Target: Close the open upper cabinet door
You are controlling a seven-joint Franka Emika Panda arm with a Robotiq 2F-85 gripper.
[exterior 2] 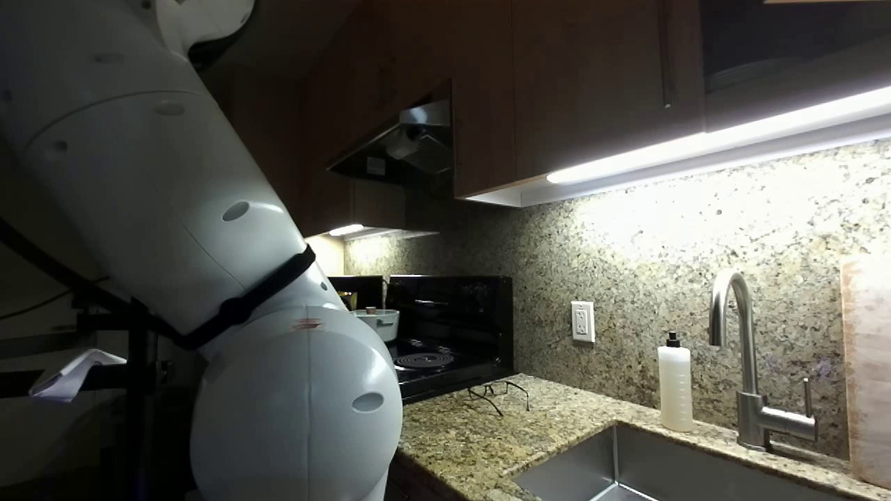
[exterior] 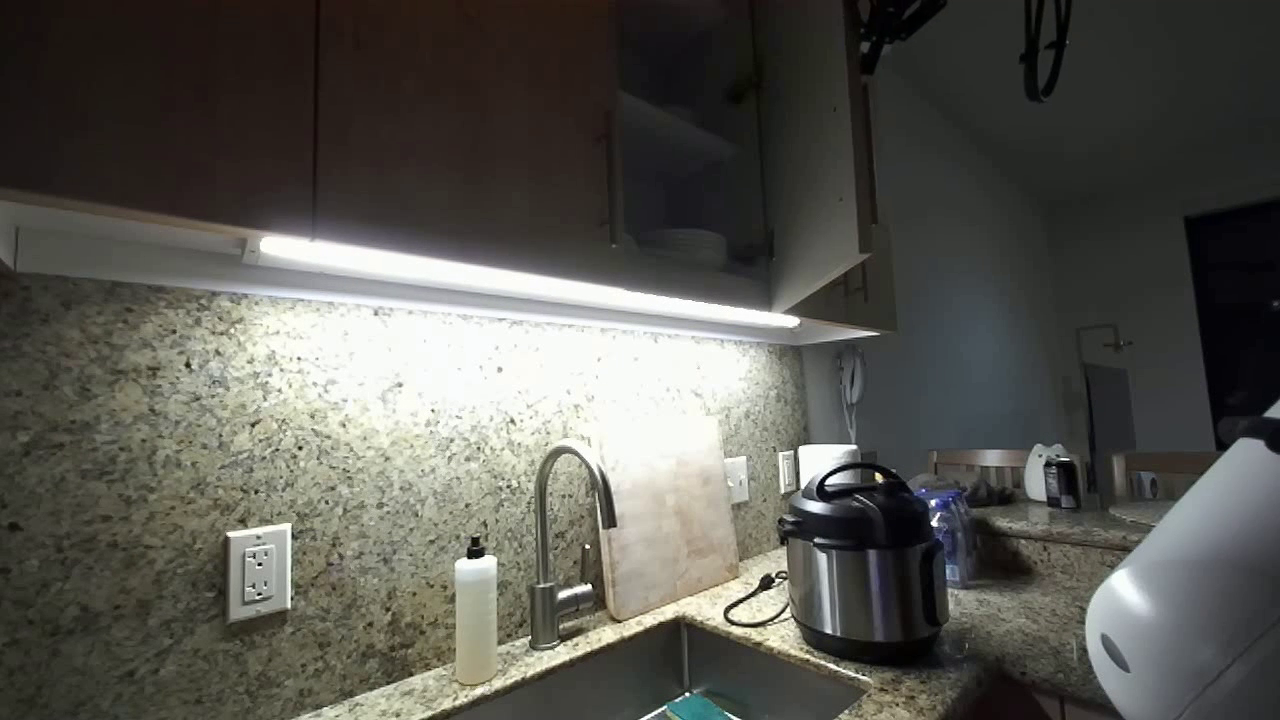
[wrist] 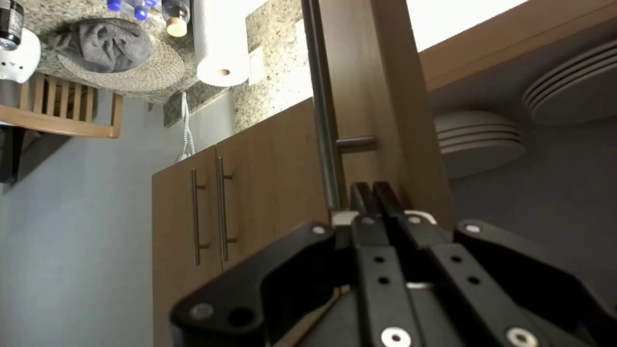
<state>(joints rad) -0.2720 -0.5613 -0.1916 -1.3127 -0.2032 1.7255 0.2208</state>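
Observation:
The upper cabinet door [exterior: 815, 150] stands open in an exterior view, its pale inner face showing beside the dark cabinet opening. In the wrist view its brown outer face [wrist: 352, 72] carries a long metal bar handle [wrist: 324, 96]. My gripper [wrist: 376, 193] has its two black fingers almost together, with only a thin gap and nothing visible between them. The fingertips lie over the door's outer face, just right of the handle's end; whether they touch is unclear. Part of the gripper [exterior: 895, 25] shows at the top of an exterior view, on the door's outer side.
Plates [exterior: 683, 247] sit inside the open cabinet, also in the wrist view [wrist: 479, 140]. Shut cabinet doors [wrist: 270, 188] with bar handles lie beyond. Below are a faucet [exterior: 545, 540], a cutting board [exterior: 665, 520] and a pressure cooker [exterior: 865, 580]. The white arm [exterior 2: 209, 229] fills an exterior view's left.

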